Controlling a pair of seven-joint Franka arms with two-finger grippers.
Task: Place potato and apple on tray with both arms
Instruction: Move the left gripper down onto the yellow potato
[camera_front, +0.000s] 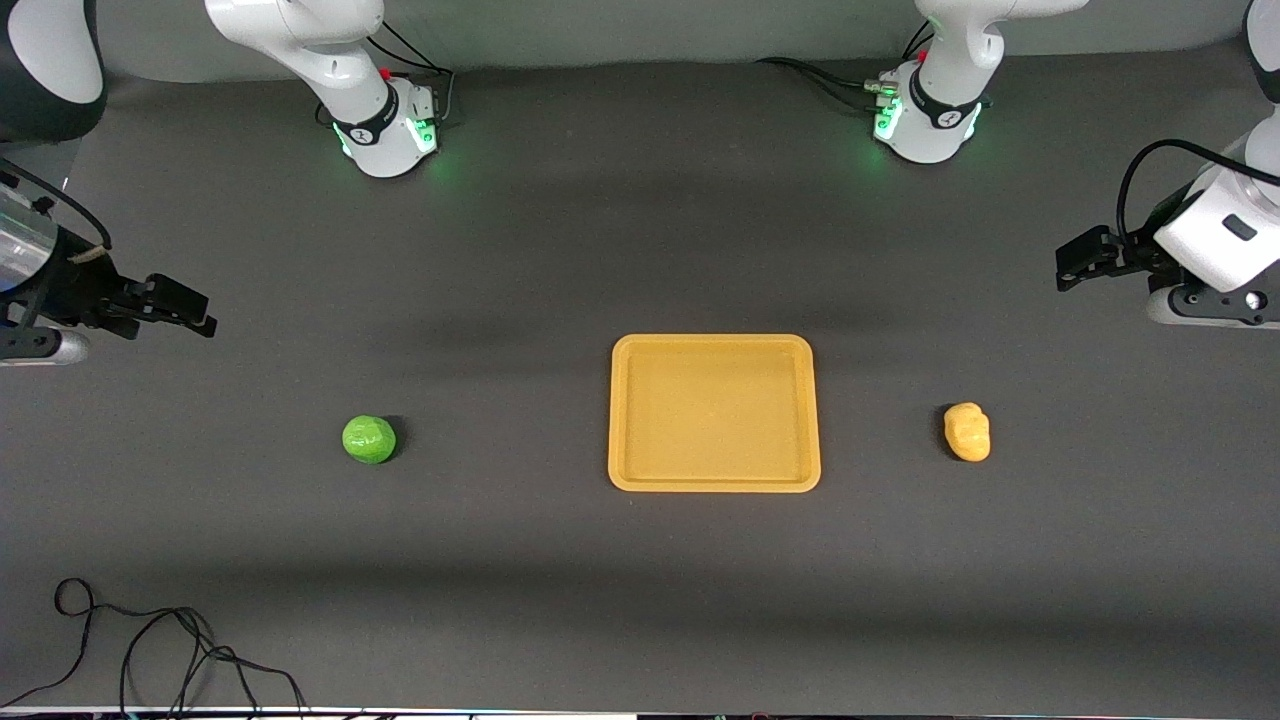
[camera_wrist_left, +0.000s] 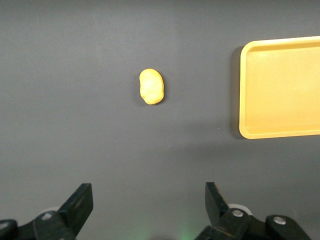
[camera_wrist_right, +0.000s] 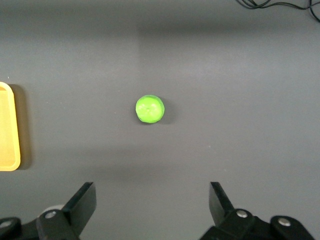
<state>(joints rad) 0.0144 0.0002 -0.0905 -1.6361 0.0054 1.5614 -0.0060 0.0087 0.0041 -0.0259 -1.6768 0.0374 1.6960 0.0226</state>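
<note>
You see the tray (camera_front: 714, 413) on the bench (camera_front: 640, 580) between apple (camera_front: 369, 439) and potato (camera_front: 967, 431). Only the wrist views reveal left claw (camera_wrist_left: 147, 205) and right claw (camera_wrist_right: 151, 205) spread wide, released, over bare bench.

The apple (camera_front: 369, 439) is bright glossy green, the potato (camera_front: 967, 431) a shiny yellow-orange, and the tray (camera_front: 714, 483) a flatter, slightly duller yellow-orange all over. They lie on a plain dark grey surface (camera_front: 640, 600). Both arms are white with dark grey joints, black jaws and green-lit bases.
</note>
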